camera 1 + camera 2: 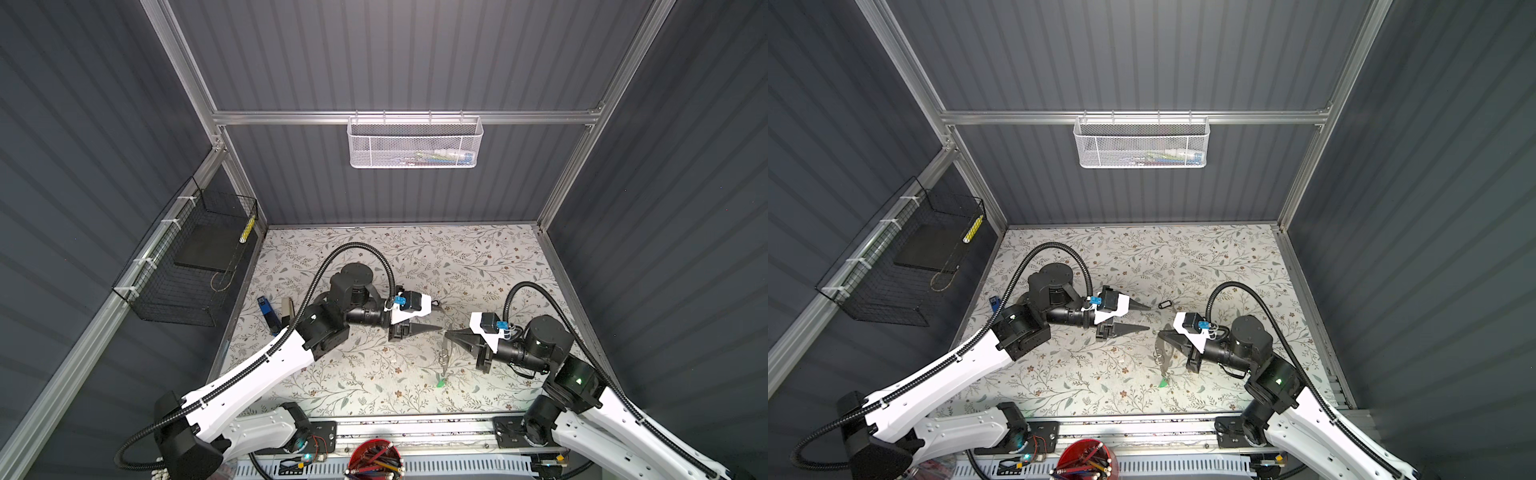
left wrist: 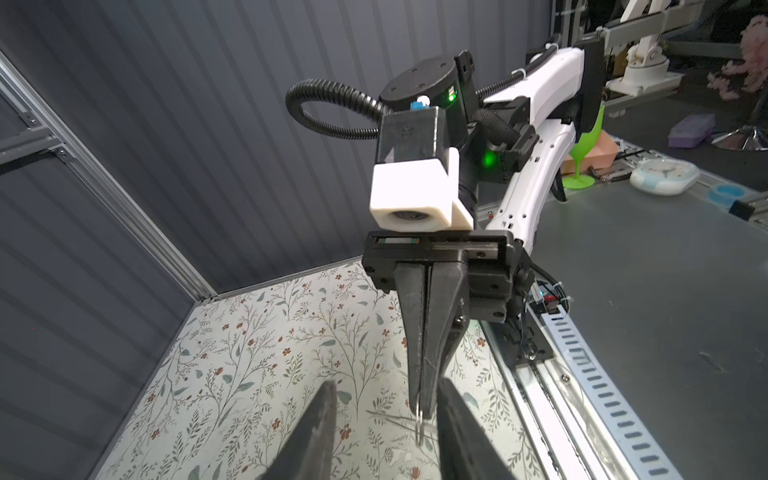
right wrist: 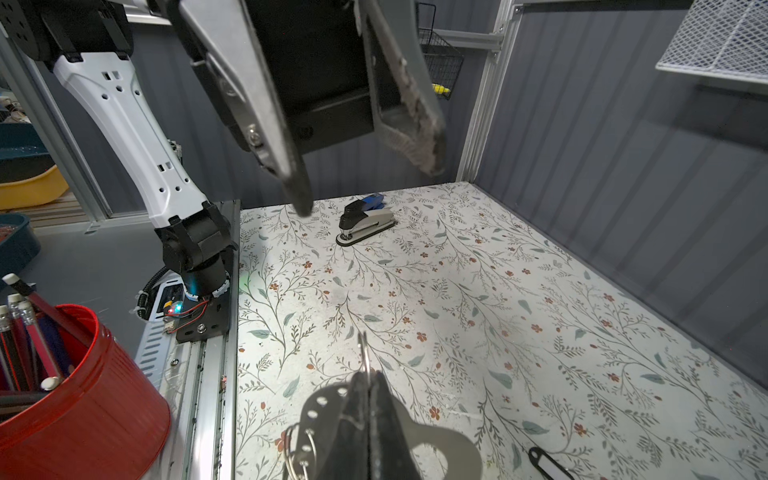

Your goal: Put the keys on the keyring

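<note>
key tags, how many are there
2. Green tag hangs below the keyring held by the right pincer; black-framed tag lies on the table by the left pincer. Others might be hidden.

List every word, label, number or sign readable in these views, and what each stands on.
None can be read in any view.
Items in the white mesh basket: print too small and blurred.
Black-framed key tag: white insert shows no legible writing.
Keyring: only holes, no lettering.
Stapler: no marking legible.
</note>
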Available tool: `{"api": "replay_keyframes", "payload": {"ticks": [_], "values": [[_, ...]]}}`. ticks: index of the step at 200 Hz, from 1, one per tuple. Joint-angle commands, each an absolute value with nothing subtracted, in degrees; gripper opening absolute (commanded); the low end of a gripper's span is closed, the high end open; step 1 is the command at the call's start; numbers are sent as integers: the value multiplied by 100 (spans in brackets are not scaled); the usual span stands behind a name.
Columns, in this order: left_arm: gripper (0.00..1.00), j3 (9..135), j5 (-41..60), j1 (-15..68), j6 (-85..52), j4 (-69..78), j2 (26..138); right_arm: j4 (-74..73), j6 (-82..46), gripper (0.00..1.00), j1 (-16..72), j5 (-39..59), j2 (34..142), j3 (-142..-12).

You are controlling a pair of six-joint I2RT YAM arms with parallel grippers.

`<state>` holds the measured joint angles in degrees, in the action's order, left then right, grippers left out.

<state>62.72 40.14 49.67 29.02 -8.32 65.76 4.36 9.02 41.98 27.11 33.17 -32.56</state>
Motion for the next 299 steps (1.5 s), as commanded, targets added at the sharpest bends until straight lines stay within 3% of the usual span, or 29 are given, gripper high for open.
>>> {"api": "replay_keyframes", "payload": {"ticks": [1, 108, 146, 183, 193, 207, 226, 299], "values": [[40, 6526, 3642, 5144, 3625, -1941, 6797, 612, 983, 0, 4210, 2628, 3412, -3502], [31, 6816, 2832, 5440, 4012, -2512, 7159, 534, 1021, 0, 4210, 2777, 3692, -3602], [21, 6768, 2841, 5451, 3946, -2399, 7258, 512, 1011, 0, 4211, 2828, 3719, -3610], [0, 6756, 2952, 5456, 3941, -2358, 7252, 527, 1019, 0, 4210, 2823, 3703, -3603], [0, 6726, 3032, 5449, 3930, -2331, 7238, 522, 1039, 0, 4210, 2813, 3680, -3588], [0, 6663, 3148, 5452, 3742, -2206, 7217, 506, 1100, 19, 4210, 2805, 3586, -3508], [0, 6445, 3599, 5360, 3460, -1828, 7132, 241, 1072, 28, 4210, 2557, 3279, -3167], [0, 5833, 4542, 5110, 2371, -297, 6924, -39, 880, 34, 4203, 2476, 2230, -2580]]}}
